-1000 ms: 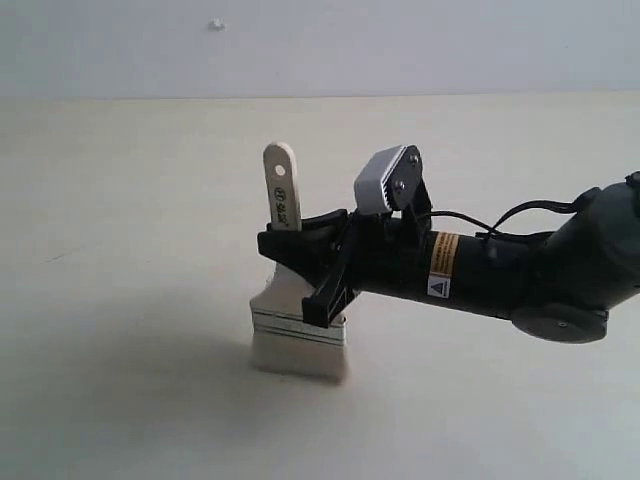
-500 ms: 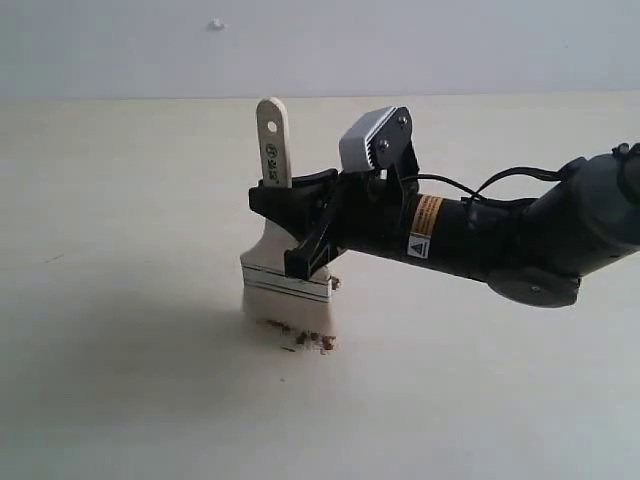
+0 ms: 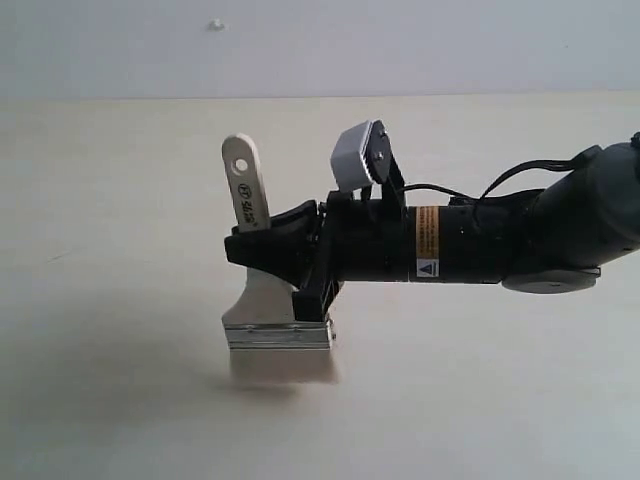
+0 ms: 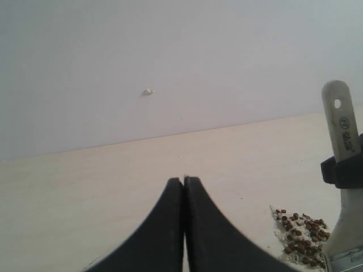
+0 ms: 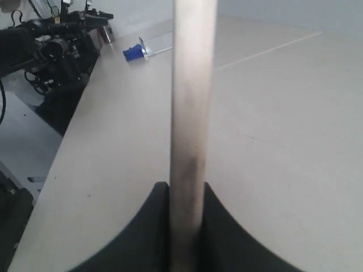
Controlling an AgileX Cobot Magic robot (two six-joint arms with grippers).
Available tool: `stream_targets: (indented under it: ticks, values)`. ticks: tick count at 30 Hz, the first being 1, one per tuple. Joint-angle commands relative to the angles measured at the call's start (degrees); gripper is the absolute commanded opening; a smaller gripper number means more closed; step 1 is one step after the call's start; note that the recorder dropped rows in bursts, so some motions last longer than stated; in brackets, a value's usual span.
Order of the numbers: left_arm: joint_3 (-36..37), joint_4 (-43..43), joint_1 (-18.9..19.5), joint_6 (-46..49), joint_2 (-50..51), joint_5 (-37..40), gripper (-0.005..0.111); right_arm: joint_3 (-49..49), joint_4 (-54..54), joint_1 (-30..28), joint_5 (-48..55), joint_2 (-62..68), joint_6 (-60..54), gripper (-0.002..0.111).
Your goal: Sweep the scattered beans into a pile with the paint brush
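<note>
My right gripper (image 3: 256, 246) is shut on the paint brush (image 3: 277, 300), clamping its pale wooden handle (image 5: 193, 113) upright. The silver ferrule (image 3: 278, 336) hangs below the jaws, and the cream bristles (image 3: 285, 366) reach down to the table, blurred. In the exterior view the brush hides the beans. The left wrist view shows the beans (image 4: 300, 237) as a compact reddish-brown pile with whitish crumbs, right beside the brush's ferrule (image 4: 347, 258). My left gripper (image 4: 184, 180) is shut on nothing, hovering over bare table some way from the pile.
The pale table (image 3: 120, 200) runs back to a plain wall. In the right wrist view the table's edge (image 5: 68, 153) drops off beside black equipment (image 5: 51, 45), and a small blue object (image 5: 134, 52) lies near the far corner.
The right arm has carried the brush leftward. Half a second ago the bristles were lifted with beans showing beneath them; now the bristles are down again and cover the beans.
</note>
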Motion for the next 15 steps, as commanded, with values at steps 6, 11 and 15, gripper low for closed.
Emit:
stream_targets:
  ticks: [6,11,15]
  values:
    - [0.2,0.2,-0.3,0.2,-0.3,0.1,0.0,-0.4,1.7,-0.3,6.4,0.5,-3.9,0.0]
    - [0.2,0.2,-0.3,0.2,-0.3,0.1,0.0,-0.4,6.3,-0.3,9.3,0.5,-8.4,0.0]
    - [0.2,0.2,-0.3,0.2,-0.3,0.1,0.0,-0.5,9.4,-0.3,10.1,0.5,-10.9,0.0]
